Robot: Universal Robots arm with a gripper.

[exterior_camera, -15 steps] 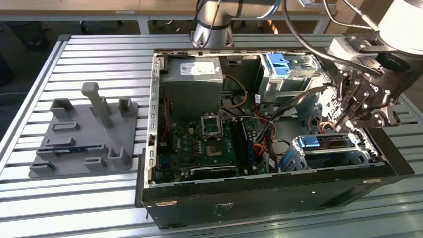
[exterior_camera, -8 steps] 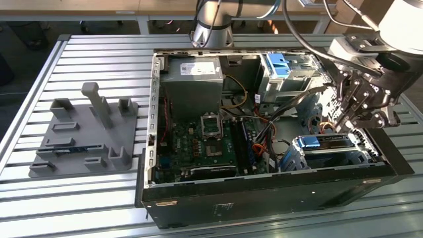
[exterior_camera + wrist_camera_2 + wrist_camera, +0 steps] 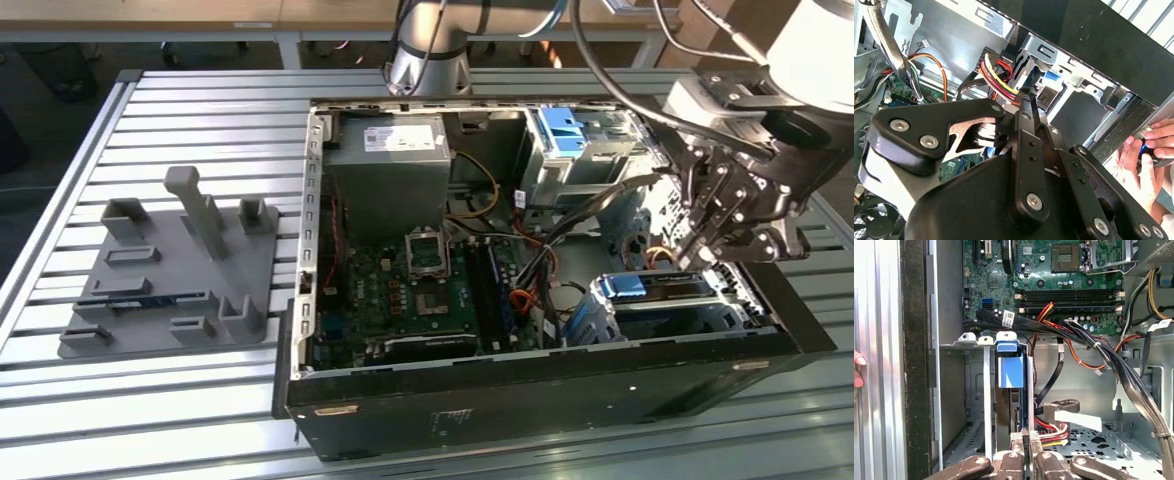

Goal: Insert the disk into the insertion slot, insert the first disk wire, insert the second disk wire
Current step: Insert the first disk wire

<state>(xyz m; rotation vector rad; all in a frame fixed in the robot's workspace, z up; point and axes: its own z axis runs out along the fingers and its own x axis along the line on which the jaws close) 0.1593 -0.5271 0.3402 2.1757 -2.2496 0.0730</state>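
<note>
Count: 1 disk [image 3: 661,290], 1 insertion slot [image 3: 727,300], 1 gripper [image 3: 694,255]. Disk sits inside slot, blue tab at the end away from gripper. First wrist view: fingers [image 3: 1016,440] pinched near-closed at disk's rear edge; what they clamp, can't tell. Red/yellow wire bundle [image 3: 1054,432] just beside tips; tight room betw. slot wall and cables. Second wrist view adds a person's hands [image 3: 1149,150] outside PC case [image 3: 534,390]. Exterior view adds 1 grey fixture [image 3: 167,275] on table [image 3: 200,400], well apart.
</note>
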